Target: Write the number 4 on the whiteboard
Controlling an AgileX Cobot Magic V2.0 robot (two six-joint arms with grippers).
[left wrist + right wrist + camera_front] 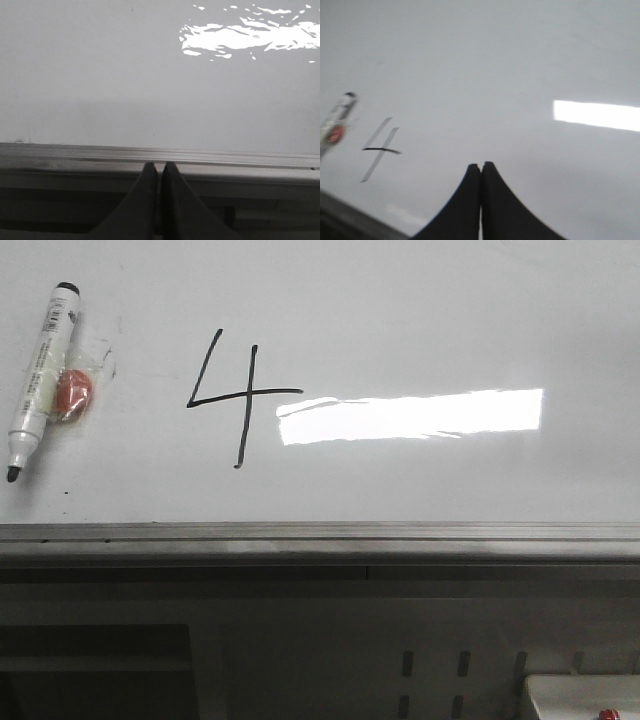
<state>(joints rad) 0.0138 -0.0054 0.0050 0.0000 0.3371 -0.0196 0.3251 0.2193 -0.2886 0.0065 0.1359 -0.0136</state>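
Observation:
The whiteboard (420,310) fills the front view, with a bright light reflection (410,416) and a grey metal edge rail (320,535). A black hand-drawn number 4 (232,400) stands left of the reflection; it also shows blurred in the right wrist view (380,149). A white marker pen (40,375) with a black tip lies at the far left beside a red round piece (74,395), and shows in the right wrist view (335,125). My left gripper (160,166) is shut and empty at the rail (160,155). My right gripper (481,166) is shut and empty over the board (485,65). Neither gripper shows in the front view.
Below the rail is a grey perforated panel (430,670). A white object with a red spot (590,700) sits at the lower right corner. A dark opening (95,670) lies at the lower left.

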